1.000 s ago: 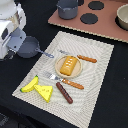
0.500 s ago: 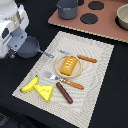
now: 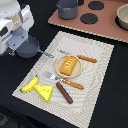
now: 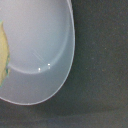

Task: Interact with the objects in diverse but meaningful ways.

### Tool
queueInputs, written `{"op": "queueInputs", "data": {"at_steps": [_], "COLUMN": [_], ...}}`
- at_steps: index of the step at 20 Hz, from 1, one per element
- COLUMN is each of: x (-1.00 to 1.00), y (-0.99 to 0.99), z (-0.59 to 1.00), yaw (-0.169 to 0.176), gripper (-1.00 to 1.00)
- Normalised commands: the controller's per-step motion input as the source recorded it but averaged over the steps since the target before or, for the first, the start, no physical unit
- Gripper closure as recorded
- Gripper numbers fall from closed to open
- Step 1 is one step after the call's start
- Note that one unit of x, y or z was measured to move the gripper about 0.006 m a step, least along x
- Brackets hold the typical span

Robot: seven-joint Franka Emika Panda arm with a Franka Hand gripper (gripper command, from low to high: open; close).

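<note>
My gripper (image 3: 19,41) hangs at the exterior view's left, just over the grey saucepan (image 3: 29,48) with its blue handle (image 3: 47,54); its fingers do not show clearly. The wrist view shows the pan's pale round inside (image 4: 35,45) close up, with a yellow shape (image 4: 3,50) at the frame's edge that I cannot name. On the striped placemat (image 3: 95,75) lie a golden-brown bread loaf (image 3: 69,64) on a small plate (image 3: 58,69), a brown sausage (image 3: 64,93), a yellow cheese wedge (image 3: 46,92) and a yellow banana (image 3: 30,85).
A fork (image 3: 67,81) and a knife (image 3: 80,57) with orange handles lie beside the plate. A brown toy stove board (image 3: 107,25) at the back carries a grey pot (image 3: 67,8) and a bowl (image 3: 122,16). The table is black.
</note>
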Motion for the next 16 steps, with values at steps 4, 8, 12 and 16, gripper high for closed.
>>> {"op": "queueInputs", "data": {"at_steps": [4,8,12,16], "x": [-0.25,-0.28,-0.29,-0.3], "y": [0.13,0.05,0.02,0.01], "z": [-0.26,-0.34,-0.4,-0.45], "yaw": [-0.053,-0.036,-0.033,-0.025], "gripper": [-1.0,-1.0,-1.0,-1.0]}}
